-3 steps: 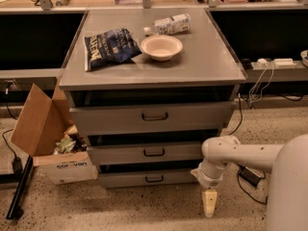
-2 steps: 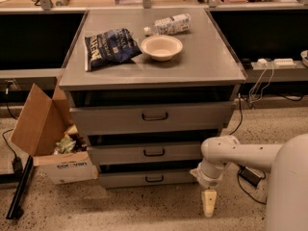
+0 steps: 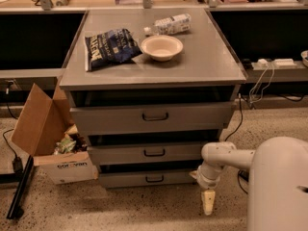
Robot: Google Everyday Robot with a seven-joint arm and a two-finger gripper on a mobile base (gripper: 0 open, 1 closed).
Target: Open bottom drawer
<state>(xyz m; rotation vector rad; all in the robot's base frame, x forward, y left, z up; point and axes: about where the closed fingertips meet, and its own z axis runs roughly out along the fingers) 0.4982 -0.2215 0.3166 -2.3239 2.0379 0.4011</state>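
A grey metal cabinet has three drawers stacked. The bottom drawer has the slimmest front and a small black loop handle at its centre; it looks shut. Above it are the medium drawer and the tallest drawer. My gripper hangs from the white arm, pointing down at the floor, to the right of the bottom drawer's front and apart from it, well right of the handle.
On the cabinet top lie a dark chip bag, a cream bowl and a lying bottle. An open cardboard box of rubbish stands at the left. Cables and a power strip are at the right.
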